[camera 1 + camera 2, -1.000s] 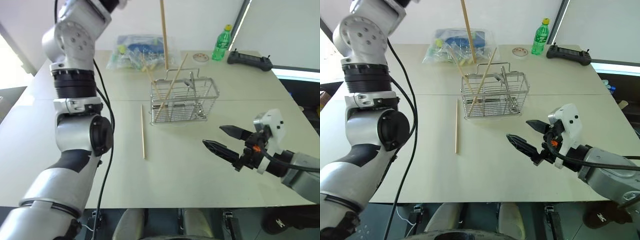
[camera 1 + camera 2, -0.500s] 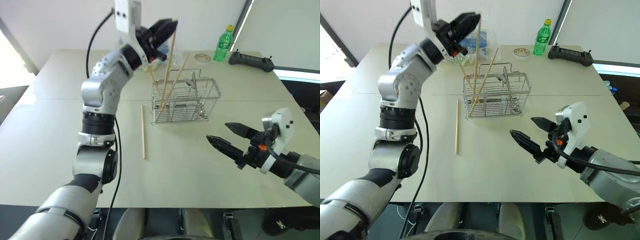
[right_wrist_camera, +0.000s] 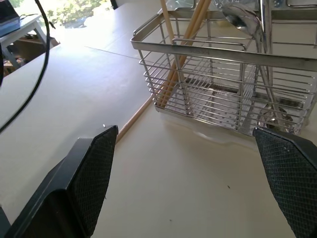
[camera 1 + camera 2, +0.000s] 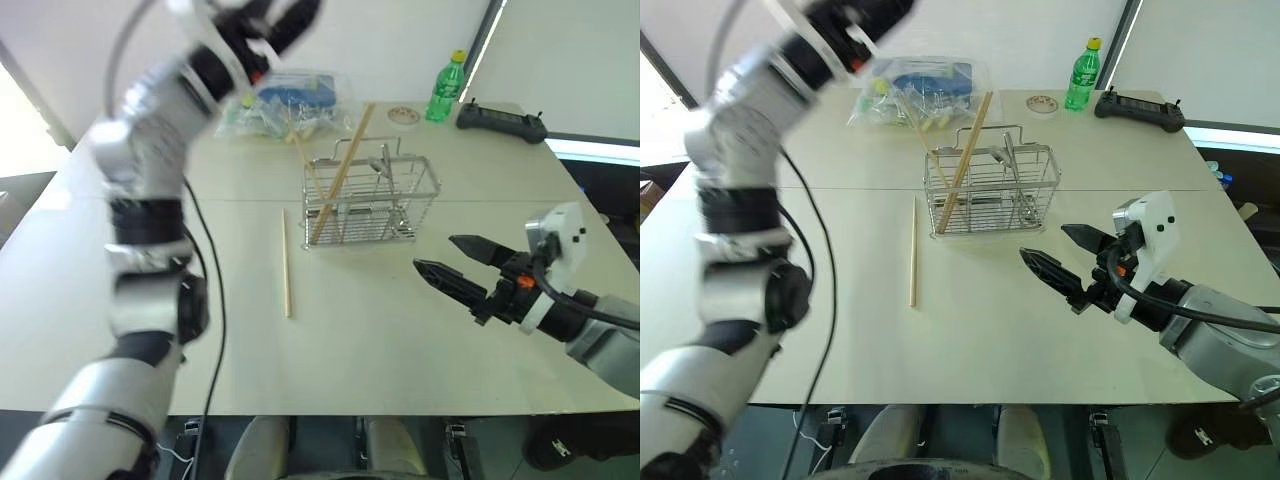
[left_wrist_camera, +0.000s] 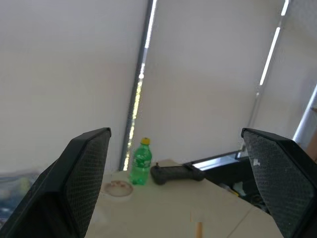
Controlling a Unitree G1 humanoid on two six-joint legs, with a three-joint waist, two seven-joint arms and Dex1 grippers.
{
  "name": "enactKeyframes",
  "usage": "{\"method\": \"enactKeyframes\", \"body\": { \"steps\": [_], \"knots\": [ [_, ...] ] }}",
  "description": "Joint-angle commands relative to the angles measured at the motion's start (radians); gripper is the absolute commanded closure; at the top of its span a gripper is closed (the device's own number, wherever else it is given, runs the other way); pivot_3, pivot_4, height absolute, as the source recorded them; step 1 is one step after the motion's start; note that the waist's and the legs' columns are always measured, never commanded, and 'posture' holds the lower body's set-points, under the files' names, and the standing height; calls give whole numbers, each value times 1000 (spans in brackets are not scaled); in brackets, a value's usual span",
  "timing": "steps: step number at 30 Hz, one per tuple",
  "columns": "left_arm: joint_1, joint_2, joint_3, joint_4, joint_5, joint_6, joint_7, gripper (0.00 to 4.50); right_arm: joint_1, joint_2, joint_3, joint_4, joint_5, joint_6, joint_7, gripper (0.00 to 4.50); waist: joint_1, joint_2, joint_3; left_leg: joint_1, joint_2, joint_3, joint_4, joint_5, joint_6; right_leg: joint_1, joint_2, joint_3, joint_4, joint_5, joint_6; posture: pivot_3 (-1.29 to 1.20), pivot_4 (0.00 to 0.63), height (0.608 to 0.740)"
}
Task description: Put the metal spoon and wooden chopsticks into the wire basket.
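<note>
The basket [image 4: 370, 203] sat mid-table with three chopsticks [image 4: 340, 172] leaning up out of its left end, crossing each other, and the spoon [image 3: 241, 17] standing in the right part, bowl up. One more chopstick [image 4: 285, 262] lay flat on the table [image 4: 90, 280] at about 8 o'clock from the basket, just beside it but not touching. The left gripper [image 4: 285, 18] was up high at 11 o'clock from the basket, jaws spread wide, nothing in them. The right gripper [image 4: 452, 263] hung low at 4 o'clock from the basket, fingers wide apart too, empty. A bag [image 4: 275, 100], a green bottle [image 4: 443, 88] and a black controller [image 4: 500, 121] sat along the far edge.
</note>
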Motion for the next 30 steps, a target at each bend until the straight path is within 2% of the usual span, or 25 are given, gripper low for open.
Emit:
{"method": "enactKeyframes", "body": {
  "steps": [1,5,8,11,18,22,30],
  "knots": [
    [-63,132,-8,202,78,51,2,76,8,-1,3,-20,-31,-9,21,0,-9,1,-1,1,0,0,-1,0,0,0,0,0,0,0,0,0,150,726],
    [-76,189,-87,417,218,96,84,76,-5,17,35,-20,-49,-18,14,0,-10,0,0,3,0,-2,-1,0,0,4,0,0,0,-1,1,0,150,726],
    [-66,158,-101,500,258,162,136,76,-10,31,62,-26,-60,-22,9,0,-11,-2,1,3,-1,-3,1,0,0,5,0,0,0,0,1,0,150,726],
    [-56,85,-79,538,253,272,197,76,-17,42,81,-26,-66,-23,5,0,-12,-2,1,-1,-1,-4,1,0,0,1,0,-1,0,0,1,0,150,726],
    [-17,-77,-67,508,269,478,341,76,-49,55,104,-13,-70,-21,-8,0,-19,-2,1,-2,-1,-3,-1,0,0,-2,-1,0,1,0,1,0,150,726],
    [40,-151,-122,433,306,567,381,76,-40,77,114,-30,-72,-29,-31,0,-20,-2,0,-1,-1,-3,-1,0,0,-2,-1,0,2,0,1,0,150,726],
    [76,-216,-132,438,334,565,380,76,-2,107,92,-63,-66,-46,-72,0,-14,-1,0,-1,-1,-3,0,0,-1,-2,-1,0,2,0,1,0,150,726]
  ]
}}
